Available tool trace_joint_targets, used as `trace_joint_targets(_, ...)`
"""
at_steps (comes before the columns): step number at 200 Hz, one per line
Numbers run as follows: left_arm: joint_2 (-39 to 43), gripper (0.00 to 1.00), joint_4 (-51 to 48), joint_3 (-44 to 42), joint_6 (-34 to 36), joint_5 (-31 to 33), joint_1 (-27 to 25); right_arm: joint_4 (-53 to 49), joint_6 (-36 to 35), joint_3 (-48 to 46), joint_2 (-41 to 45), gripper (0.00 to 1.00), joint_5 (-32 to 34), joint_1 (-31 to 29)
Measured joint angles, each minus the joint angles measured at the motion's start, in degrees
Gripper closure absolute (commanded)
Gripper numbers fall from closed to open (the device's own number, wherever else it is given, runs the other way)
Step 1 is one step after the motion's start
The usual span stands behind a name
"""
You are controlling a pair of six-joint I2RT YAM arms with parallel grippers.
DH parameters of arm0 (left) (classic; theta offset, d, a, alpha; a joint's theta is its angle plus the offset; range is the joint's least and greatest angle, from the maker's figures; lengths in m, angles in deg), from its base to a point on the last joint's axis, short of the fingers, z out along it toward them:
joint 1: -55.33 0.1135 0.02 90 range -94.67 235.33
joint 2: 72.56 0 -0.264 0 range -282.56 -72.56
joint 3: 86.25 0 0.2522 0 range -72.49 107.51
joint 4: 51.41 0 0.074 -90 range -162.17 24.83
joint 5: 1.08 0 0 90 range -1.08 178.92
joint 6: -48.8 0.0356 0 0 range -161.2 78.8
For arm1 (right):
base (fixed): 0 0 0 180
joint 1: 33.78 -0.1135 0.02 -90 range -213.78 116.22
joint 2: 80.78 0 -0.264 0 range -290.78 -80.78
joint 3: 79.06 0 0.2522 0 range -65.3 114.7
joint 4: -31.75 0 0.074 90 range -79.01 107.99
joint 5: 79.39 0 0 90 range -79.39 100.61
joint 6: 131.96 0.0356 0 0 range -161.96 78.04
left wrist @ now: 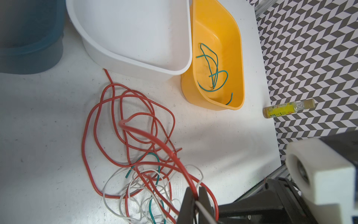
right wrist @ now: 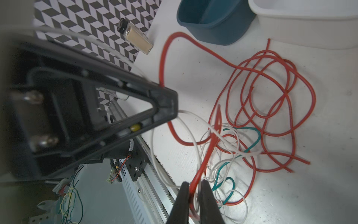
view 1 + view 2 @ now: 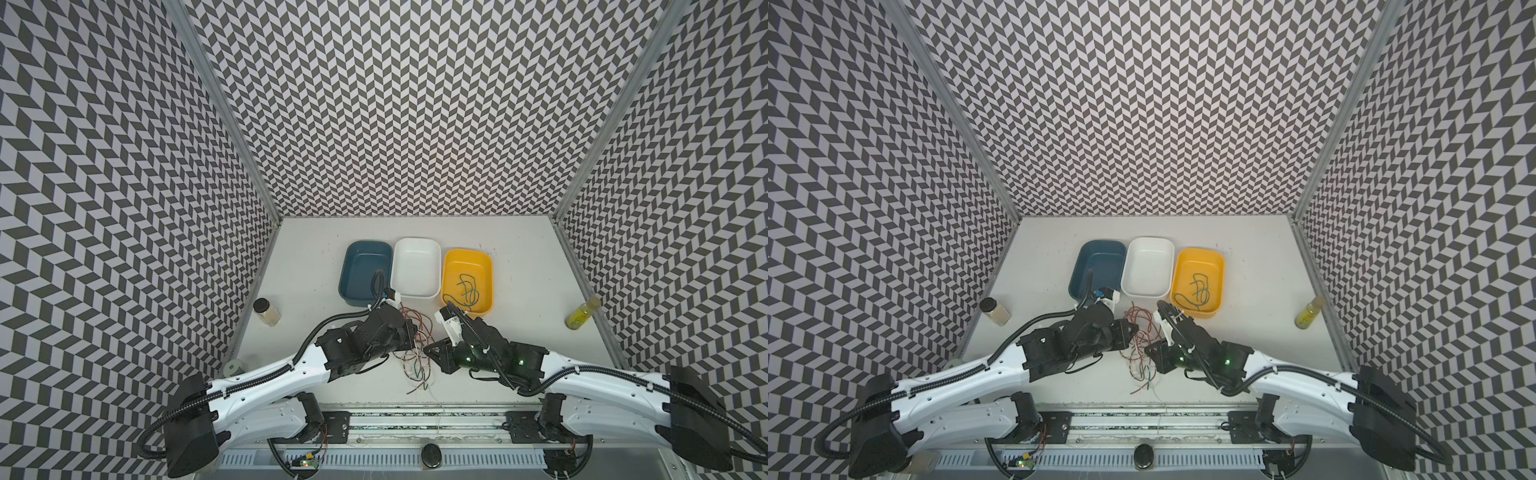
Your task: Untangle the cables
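1. Two grippers meet over the tangle of cables. It lies on the white tabletop, just in front of the white tub. In both top views the arm bodies hide the fingertips, so jaw state cannot be read there.
2. Left gripper: the left wrist view shows the jaws together, clamped on a red cable that is raised off the surface. A white strand sits in the same pinch.
3. Right gripper: the right wrist view shows the jaws closed on the red cable, with a taut length rising from the heap into the pinch.
4. The right wrist view shows the left gripper from outside. A white cable leaves its tip and the red cable arches beside it.
5. A green cable is threaded through the heap among the white loops.
6. The left wrist view and both top views show a loose green cable lying inside the yellow tub, apart from the tangle.
7. A spice jar shows in the right wrist view and a yellow bottle in the left wrist view.
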Motion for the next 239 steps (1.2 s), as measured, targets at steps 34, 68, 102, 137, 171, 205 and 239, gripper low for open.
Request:
trace_joint_targets(34, 2.5, 1.0, -1.6, 0.0, 0.1, 1.7, 0.0, -3.9, 0.3, 0.0, 0.1, 0.95, 4.5, 0.0)
trace_joint_targets(68, 3.6, 1.0, -2.8, 0.0, 0.2, 2.0, 0.7, -6.6, 0.4, -1.5, 2.8, 0.98, 8.5, 0.0)
trace_joint_targets(102, 4.5, 1.0, -3.9, 0.0, 0.4, 1.9, 1.9, -9.0, 0.0, -3.3, 7.3, 1.0, 11.5, 0.4)
trace_joint_targets(137, 9.1, 1.0, -5.6, -0.8, 1.3, 1.2, 5.6, -14.6, -1.2, -3.8, 14.7, 1.0, 13.3, 2.8)
trace_joint_targets(171, 12.0, 1.0, -7.3, -3.3, 1.7, 0.0, 9.9, -21.5, -3.5, -3.9, 24.6, 1.0, 13.2, 8.3)
trace_joint_targets(205, 13.9, 1.0, -9.1, -5.1, 2.2, -1.6, 12.9, -31.5, -7.5, -0.2, 30.9, 1.0, 13.2, 13.6)
trace_joint_targets(239, 13.7, 0.98, -9.2, -5.7, 2.9, -3.2, 14.1, -40.7, -12.0, 10.4, 31.3, 1.0, 14.3, 16.0)
